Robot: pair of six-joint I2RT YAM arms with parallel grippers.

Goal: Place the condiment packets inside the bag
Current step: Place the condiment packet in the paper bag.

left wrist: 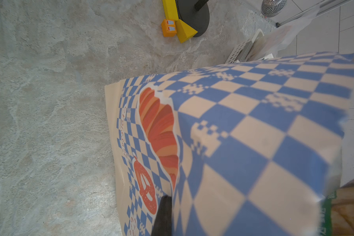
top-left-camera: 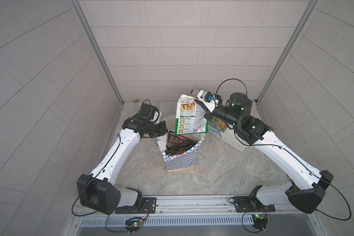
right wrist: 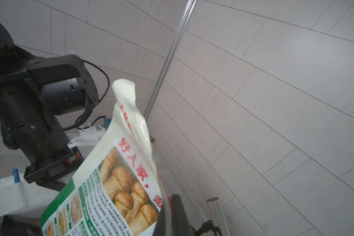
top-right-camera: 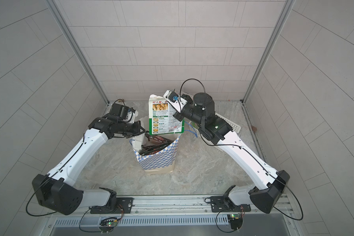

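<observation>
As the right end effector [top-left-camera: 200, 103] clamped the light green packet [top-left-camera: 187, 119] over the bag [top-left-camera: 182, 161] — arm raised — the left end effector [top-left-camera: 163, 129] pinched the bag's rim

The green-and-white flat sachet [top-left-camera: 189, 117] is glossy, crinkled plastic film. The blue-and-white checkered bag [top-left-camera: 181, 161] looks like matt paper. The dark red-brown sachets [top-left-camera: 179, 140] inside it shine. The white perforated basket [top-left-camera: 229, 139] is smooth plastic. The marbled grey worktop [top-left-camera: 223, 169] is matt and stone-like.

Soft, even light is filling both top views; wall tiles [top-left-camera: 39, 81] are bowing near the frame edges. The bag [left wrist: 243, 143] is blurring against the left wrist lens, and glare is streaking the packet [right wrist: 114, 183].
</observation>
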